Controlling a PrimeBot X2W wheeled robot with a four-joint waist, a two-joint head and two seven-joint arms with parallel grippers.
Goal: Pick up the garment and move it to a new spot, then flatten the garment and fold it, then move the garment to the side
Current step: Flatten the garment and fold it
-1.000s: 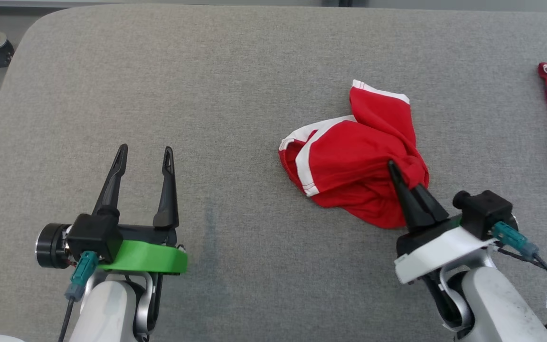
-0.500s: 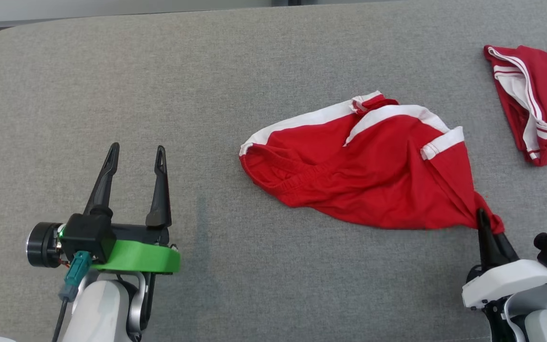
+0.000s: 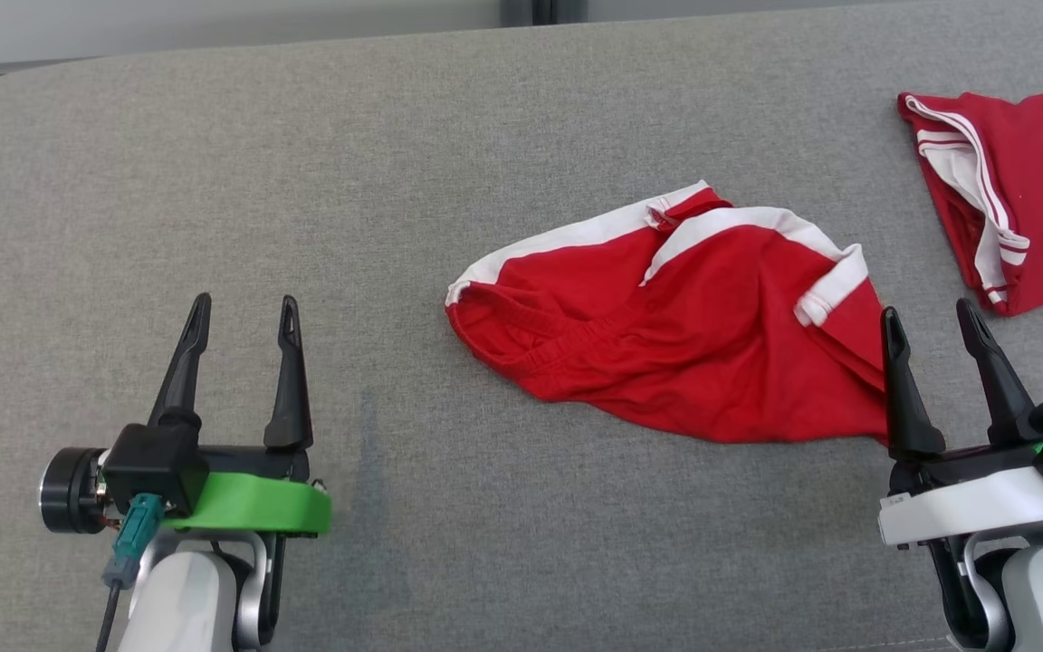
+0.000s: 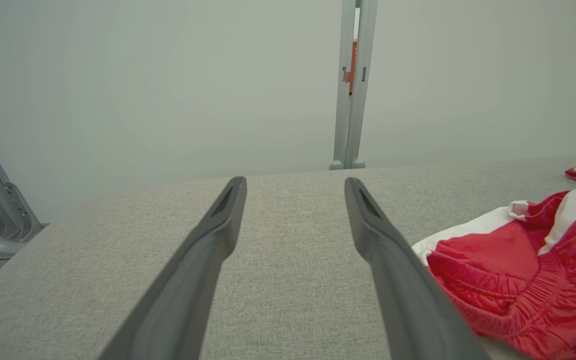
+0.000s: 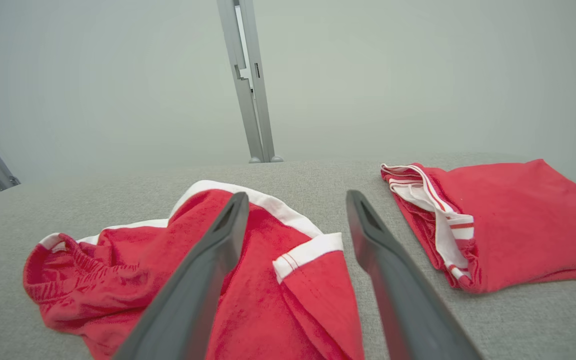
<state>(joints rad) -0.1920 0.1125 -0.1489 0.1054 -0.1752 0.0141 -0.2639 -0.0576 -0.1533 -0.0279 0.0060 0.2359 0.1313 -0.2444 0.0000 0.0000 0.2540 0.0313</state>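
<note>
Fingers (image 3: 902, 389) apart on left gripper (image 3: 241, 303) and right gripper (image 3: 931, 312); garment (image 3: 684, 353), long axis left-to-right, ends at the right one, nearer.

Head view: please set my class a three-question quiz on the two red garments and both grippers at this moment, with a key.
1. Multiple choice: where does the folded garment lie relative to the crumpled garment?
A. On top of it
B. To the robot's right, apart from it
C. To the robot's left, touching it
2. Fill in: the left gripper is above the grey surface with its fingers ___.
3. True or false: the right gripper is open and gripping no cloth.

Key: 1 B; 2 open; 3 true.
</note>
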